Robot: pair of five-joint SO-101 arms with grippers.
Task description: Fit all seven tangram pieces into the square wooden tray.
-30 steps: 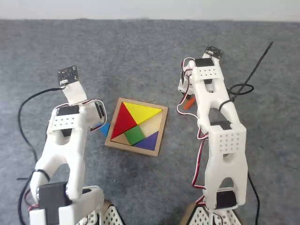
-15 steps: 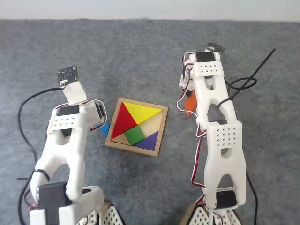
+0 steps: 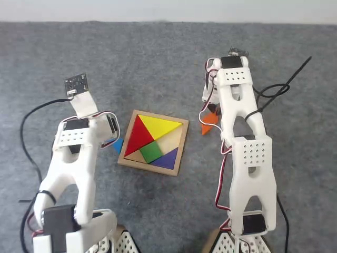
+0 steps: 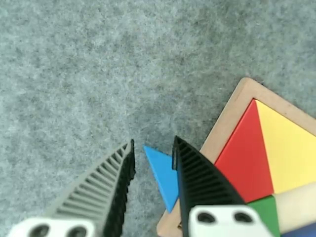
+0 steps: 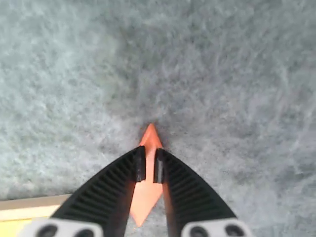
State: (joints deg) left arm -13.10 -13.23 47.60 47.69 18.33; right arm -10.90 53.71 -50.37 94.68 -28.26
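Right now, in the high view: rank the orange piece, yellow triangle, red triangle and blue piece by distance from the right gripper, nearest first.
1. Orange piece: on the table under the right gripper's fingertips, right of the tray.
2. Yellow triangle: tray's upper right.
3. Red triangle: tray's left side.
4. Blue piece: outside the tray's left edge.

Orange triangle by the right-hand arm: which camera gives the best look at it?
The right wrist view: the orange triangle sits close up, on the table under the right arm's fingertips. The high view shows it small, partly hidden by that arm, beside the wooden tray.
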